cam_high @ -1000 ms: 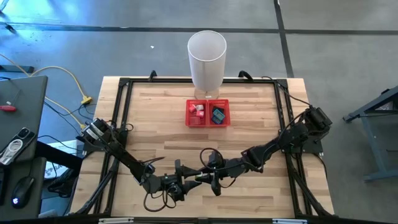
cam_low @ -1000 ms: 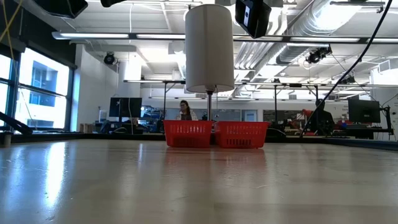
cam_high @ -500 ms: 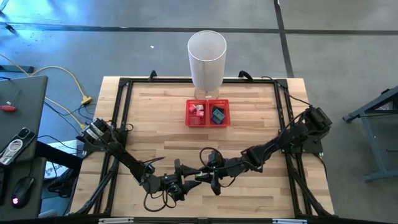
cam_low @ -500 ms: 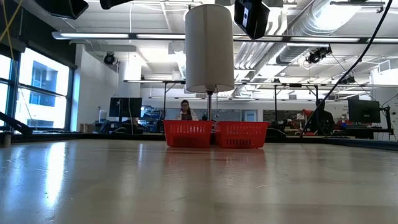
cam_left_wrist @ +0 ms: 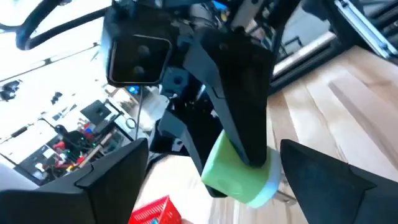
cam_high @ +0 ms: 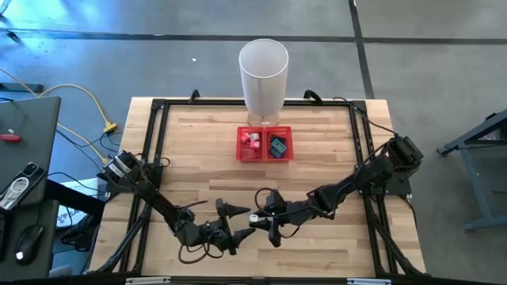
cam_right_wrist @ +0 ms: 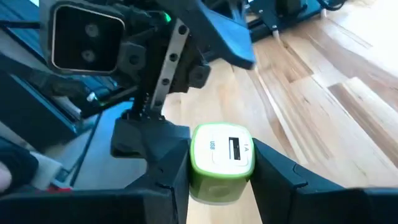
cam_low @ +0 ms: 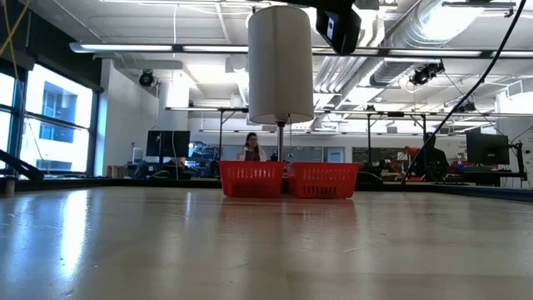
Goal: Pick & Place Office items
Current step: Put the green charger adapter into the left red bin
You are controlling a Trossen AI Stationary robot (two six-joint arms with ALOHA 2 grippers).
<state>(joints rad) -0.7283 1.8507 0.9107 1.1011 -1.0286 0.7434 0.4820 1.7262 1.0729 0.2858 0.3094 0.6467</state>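
Observation:
A green-white block (cam_right_wrist: 221, 158), one of the office items, sits between the fingers of my right gripper (cam_high: 255, 220) over the near middle of the table. The left wrist view shows the same block (cam_left_wrist: 239, 171) under the right gripper's dark finger (cam_left_wrist: 242, 93). My left gripper (cam_high: 230, 223) is open just left of it, its fingers standing wide on either side of the block without touching. Pink and red pieces (cam_high: 253, 139) lie in the red mesh tray's left compartment and teal and dark ones (cam_high: 277, 146) in its right. My right gripper pinches the green-white block between its two fingers (cam_right_wrist: 165, 168), one on each green side wall (cam_right_wrist: 198, 163). The white face with the slot (cam_right_wrist: 233, 149) points back toward the wrist. The fingers come roughly level from the table's right. The block is lifted clear of the table.
The red mesh tray (cam_high: 240, 142) stands at the table's far middle, with the tall white lamp right behind it. Both show in the low view, tray (cam_low: 287, 179) and lamp (cam_low: 281, 62). A black frame (cam_high: 158, 127) rims the table. People sit in the room beyond.
My left gripper has risen a little and opened wider, and its arm has left the top of the low view. The right gripper and the block have stayed put.

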